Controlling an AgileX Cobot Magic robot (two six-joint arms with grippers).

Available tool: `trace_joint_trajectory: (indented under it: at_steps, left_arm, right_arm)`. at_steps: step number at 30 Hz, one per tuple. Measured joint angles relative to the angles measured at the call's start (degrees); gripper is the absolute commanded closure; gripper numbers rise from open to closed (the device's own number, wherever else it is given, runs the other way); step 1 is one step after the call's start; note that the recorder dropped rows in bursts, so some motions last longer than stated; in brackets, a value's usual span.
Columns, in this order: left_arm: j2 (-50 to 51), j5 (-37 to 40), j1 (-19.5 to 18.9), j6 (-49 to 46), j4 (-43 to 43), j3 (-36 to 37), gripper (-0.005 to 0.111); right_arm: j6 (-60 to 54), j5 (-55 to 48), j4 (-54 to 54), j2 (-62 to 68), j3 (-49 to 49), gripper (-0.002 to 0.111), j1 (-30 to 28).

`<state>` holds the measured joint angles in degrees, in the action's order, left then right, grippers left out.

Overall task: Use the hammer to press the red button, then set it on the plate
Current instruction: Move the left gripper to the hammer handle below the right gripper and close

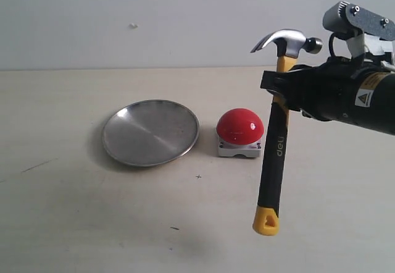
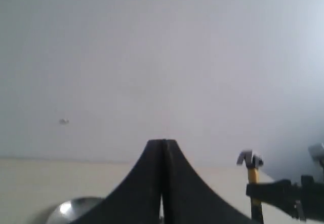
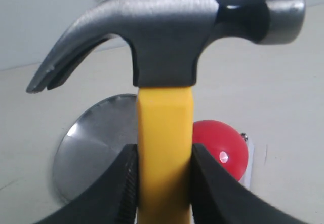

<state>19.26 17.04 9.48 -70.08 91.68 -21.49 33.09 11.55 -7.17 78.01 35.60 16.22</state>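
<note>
Here, the right pincer [image 1: 281, 91] is clamped on the yellow neck of the hammer [image 1: 274, 143], just under the dark metal head. In the right wrist view its two black fingers [image 3: 124, 188] press that neck from either side. The hammer is held head up and slightly tilted. In the exterior view the claw points to the left and the round striking face to the right. The black handle with white lettering hangs below the pincer, and its yellow looped end is the lowest part, in the air above the surface [image 1: 92, 223].

The red button [image 1: 240, 126] sits on its grey base on the surface. In the exterior view the handle passes just to the right of the base; they do not touch. The plate [image 1: 150, 132] lies on the surface just beside the button, to its left in the exterior view, with a narrow gap between the two.

The left pincer [image 2: 162, 183] shows only in the left wrist view. Its dark fingers are pressed together with nothing between them, and it faces the pale wall [image 2: 152, 57].
</note>
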Motion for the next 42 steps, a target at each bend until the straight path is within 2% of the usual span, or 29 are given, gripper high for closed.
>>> trace_joint_trajectory:
  at_steps: [2, 4, 8, 11, 13, 17, 24, 28, 32, 42]
  left_arm:
    - [13.31, 6.56, 0.0, -2.93, 0.63, -3.49, 0.104]
    - [28.76, 15.43, 0.0, -6.75, 2.36, -6.95, 0.092]
    - [47.02, 27.07, 0.82, -12.24, 5.38, -11.76, 0.067]
    - [59.77, 31.38, 3.74, -17.44, 7.15, -15.25, 0.05]
    - [66.87, 32.83, 6.71, -21.63, 7.34, -17.81, 0.047]
    - [77.18, 34.07, 13.13, -27.34, 7.34, -23.44, 0.047]
    - [85.49, 32.99, 22.03, -29.67, 7.34, -34.62, 0.047]
    - [86.29, 27.46, 25.97, -29.77, 7.37, -39.47, 0.047]
    - [86.57, 21.29, 28.59, -29.77, 7.46, -41.65, 0.047]
    - [89.55, 14.44, 33.41, -28.64, 7.67, -45.95, 0.047]
  right_arm:
    - [0.0, 0.0, 0.0, 0.0, 1.32, 0.108, 0.0]
    - [0.0, -0.8, 0.0, 0.0, 2.46, 0.108, 0.0]
    - [0.0, -2.14, 0.0, 0.0, 3.83, 0.108, 0.03]
    - [0.0, -2.88, 0.0, 0.0, 4.63, 0.108, 0.03]
    - [0.0, -3.15, 0.0, 0.0, 5.13, 0.108, 0.12]
    - [0.0, -4.2, 0.0, 0.0, 5.72, 0.108, 0.12]
    - [0.0, -6.37, 0.0, 0.0, 5.81, 0.108, 0.12]
    - [0.1, -6.64, 0.0, 0.0, 5.81, 0.108, 0.12]
    - [0.1, -6.75, 0.0, 0.0, 5.81, 0.108, 0.12]
    - [0.48, -6.06, 0.0, 0.0, 5.81, 0.108, 0.12]
